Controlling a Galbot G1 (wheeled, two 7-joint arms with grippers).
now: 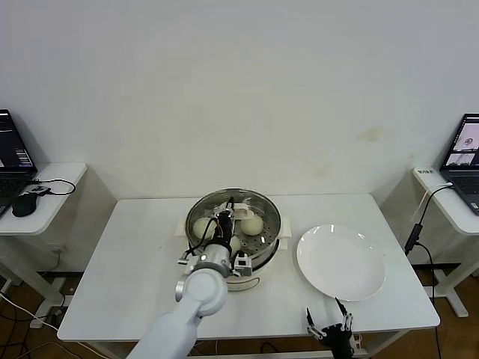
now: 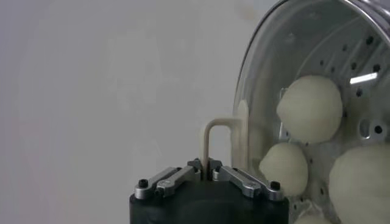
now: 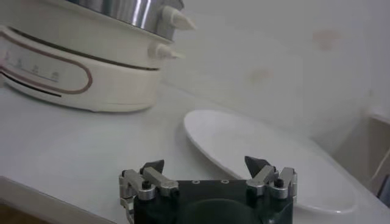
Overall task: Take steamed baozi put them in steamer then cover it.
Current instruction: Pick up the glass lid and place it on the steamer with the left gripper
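Observation:
The steamer [image 1: 266,253], a steel pot on a white base, stands mid-table. The clear glass cover [image 1: 258,205] lies over its mouth; I cannot tell whether it rests on the rim. My left gripper [image 1: 224,222] is shut on the cover's cream handle [image 2: 220,126], as the left wrist view [image 2: 207,165] shows. Through the glass I see baozi [image 1: 252,224] on the perforated tray, three clearly in the left wrist view [image 2: 309,108]. My right gripper [image 1: 329,320] is open and empty, low near the table's front edge; it also shows in the right wrist view [image 3: 206,167].
An empty flat white plate [image 1: 341,262] lies right of the steamer, just beyond the right gripper, and shows in the right wrist view [image 3: 268,152]. Side desks carry laptops [image 1: 465,153] and a mouse [image 1: 24,203]. A cable [image 1: 414,235] hangs off the right side desk's left edge.

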